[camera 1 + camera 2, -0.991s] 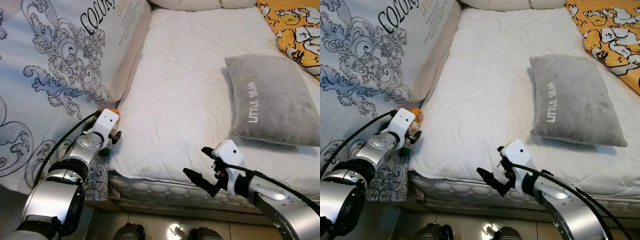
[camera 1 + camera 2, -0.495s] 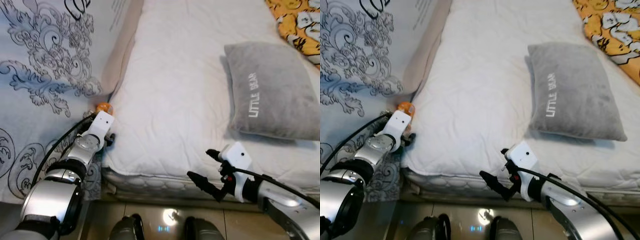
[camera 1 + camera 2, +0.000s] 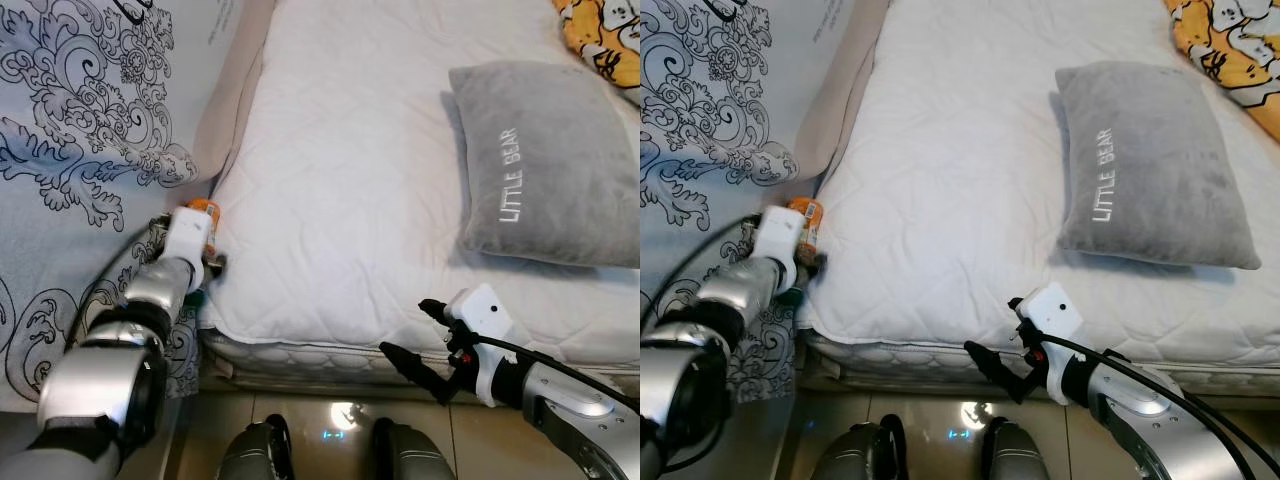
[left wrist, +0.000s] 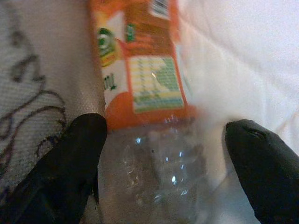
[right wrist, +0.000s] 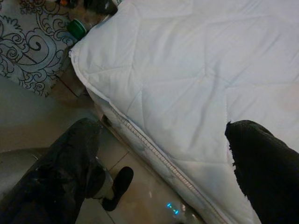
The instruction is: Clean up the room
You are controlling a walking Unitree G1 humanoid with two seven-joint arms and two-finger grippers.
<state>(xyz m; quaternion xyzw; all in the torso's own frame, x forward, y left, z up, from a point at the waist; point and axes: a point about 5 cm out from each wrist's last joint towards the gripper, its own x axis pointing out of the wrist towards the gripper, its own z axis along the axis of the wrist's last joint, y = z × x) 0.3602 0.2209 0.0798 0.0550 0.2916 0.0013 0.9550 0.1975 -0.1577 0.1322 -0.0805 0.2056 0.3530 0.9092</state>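
Observation:
A clear plastic bottle with an orange label lies in the gap between the mattress and the patterned bedding. My left gripper reaches into that gap. In the left wrist view its two fingers stand open on either side of the bottle, close to its clear part. A green cap shows low in the same gap. My right gripper hovers open and empty at the mattress's front edge.
A grey "LITTLE BEAR" pillow lies on the right of the mattress, a yellow patterned blanket beyond it. The patterned bedding walls off the left side. My feet stand on shiny floor tiles close to the bed's front.
The camera has tilted down and shifted. My left arm has straightened along the gap and sits closer over the bottle. The right arm keeps its place at the bed's edge.

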